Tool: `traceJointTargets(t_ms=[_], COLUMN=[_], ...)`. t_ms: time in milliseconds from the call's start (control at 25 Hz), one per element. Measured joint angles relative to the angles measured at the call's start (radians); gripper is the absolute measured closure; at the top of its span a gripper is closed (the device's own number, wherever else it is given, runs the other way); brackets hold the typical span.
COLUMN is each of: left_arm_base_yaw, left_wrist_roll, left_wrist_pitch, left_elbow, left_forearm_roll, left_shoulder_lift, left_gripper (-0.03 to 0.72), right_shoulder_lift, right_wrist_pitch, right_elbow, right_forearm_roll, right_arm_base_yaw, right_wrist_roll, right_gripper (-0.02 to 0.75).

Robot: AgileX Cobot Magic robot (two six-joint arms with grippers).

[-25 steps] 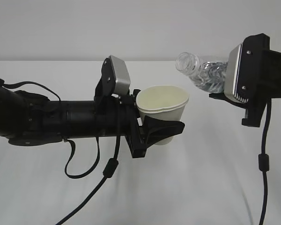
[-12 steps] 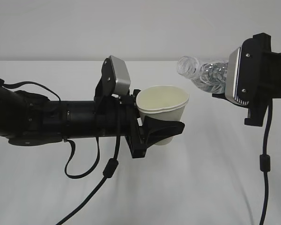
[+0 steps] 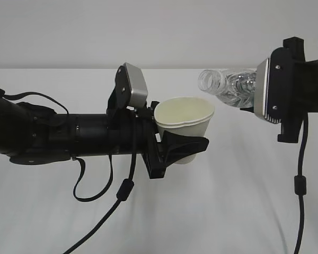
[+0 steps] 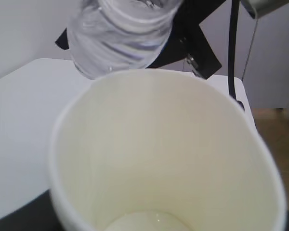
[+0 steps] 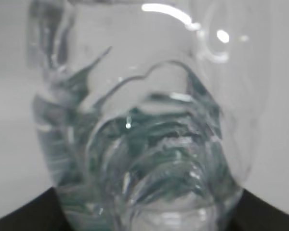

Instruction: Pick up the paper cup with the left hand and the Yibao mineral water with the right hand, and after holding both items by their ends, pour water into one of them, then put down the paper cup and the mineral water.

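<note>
Seen from the exterior view, the small clear ribbed plastic bottle of Yibao mineral water lies almost level in mid-air, its open mouth pointing left and hanging just above and to the right of the rolled rim of the small white tapered paper cup; a second ago the neck tilted upward, and it has since come down toward level, which suggests the pour is yet to begin and that tipping the bottle further toward the cup comes next. The long black cylindrical left arm's tool clamps the cup by its lower end, jaws part-way apart around the wall, and has not shifted. The blocky black right tool with its flat grey panel holds the bottle by its base end, jaws likewise part-open on it. The white bench beneath both is bare of other objects, with broad room to lower either item; only the looping black cable under the left arm and another hanging from the right arm cross that space. In the left wrist view, the cup's cream interior fills the frame with its bare, empty bottom showing, the bottle's mouth overhanging its far rim, and the bench's far edge and right corner stand beyond. In the right wrist view, the bottle's ribbed base blocks nearly everything, gripped between dark jaw tips at the lower corners.
</note>
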Motion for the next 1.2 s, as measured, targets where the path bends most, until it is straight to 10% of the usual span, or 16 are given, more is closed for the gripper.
traceJointTargets(t_ms=[1200], left_arm_base_yaw=[-0.012], left_wrist_roll=[0.0], left_wrist_pitch=[0.004], left_elbow=[0.0], left_forearm_roll=[-0.023], left_shoulder_lift=[0.0], left_gripper=[0.269], right_shoulder_lift=[0.0], right_wrist_pitch=[0.047], right_elbow=[-0.045], right_forearm_roll=[-0.07], right_arm_base_yaw=[0.023], right_wrist_roll=[-0.014], right_gripper=[0.339])
